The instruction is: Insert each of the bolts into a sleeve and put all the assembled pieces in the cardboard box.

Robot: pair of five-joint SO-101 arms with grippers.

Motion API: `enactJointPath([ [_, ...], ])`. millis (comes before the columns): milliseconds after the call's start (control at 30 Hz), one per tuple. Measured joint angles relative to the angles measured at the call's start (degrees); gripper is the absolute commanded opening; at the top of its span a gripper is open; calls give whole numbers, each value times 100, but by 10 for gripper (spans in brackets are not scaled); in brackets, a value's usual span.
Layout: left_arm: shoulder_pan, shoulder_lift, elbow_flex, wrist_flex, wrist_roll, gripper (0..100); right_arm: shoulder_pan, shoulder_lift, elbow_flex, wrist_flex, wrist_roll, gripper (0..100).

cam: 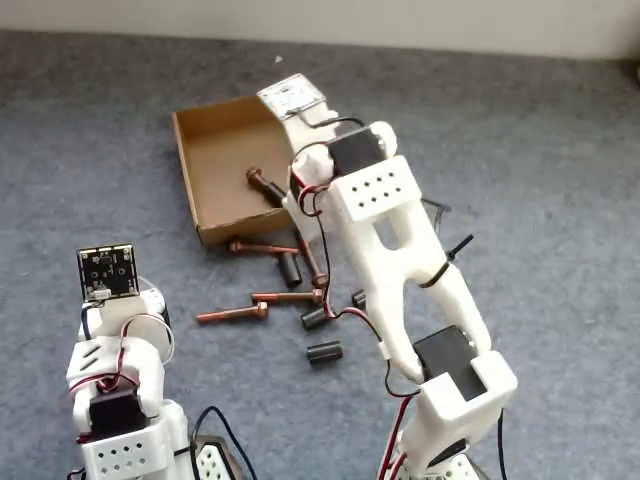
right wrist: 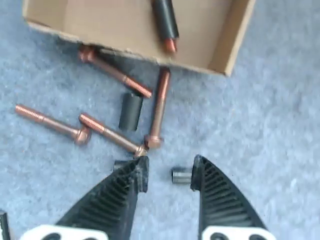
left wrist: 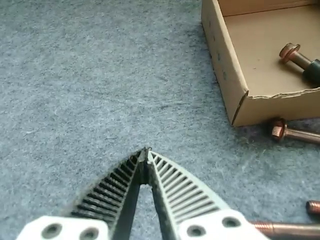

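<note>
I count one assembled piece in the cardboard box. Four bolts and several sleeves lie loose on the carpet just beside it. The right gripper hangs with jaws spread over one small sleeve; the left gripper has its jaws pressed together, empty.

White plastic arms, black servos, red-black cables, ribbed tool fingers

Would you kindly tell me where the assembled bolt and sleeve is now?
In the high view, the assembled piece lies inside the cardboard box, toward its right side.
</note>
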Motion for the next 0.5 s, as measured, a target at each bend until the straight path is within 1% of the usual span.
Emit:
enactJointPath([
  [100,0,0,0,0,0,17,193,0,-26,255,-264,138],
  [267,0,0,0,0,0,17,448,0,26,413,-404,138],
  [367,0,0,0,0,0,17,589,-220,466,387,-633,138],
  [433,0,0,0,0,0,17,624,-642,976,281,-730,138],
  [500,0,0,0,0,0,17,633,-1178,1565,-123,-897,139],
])
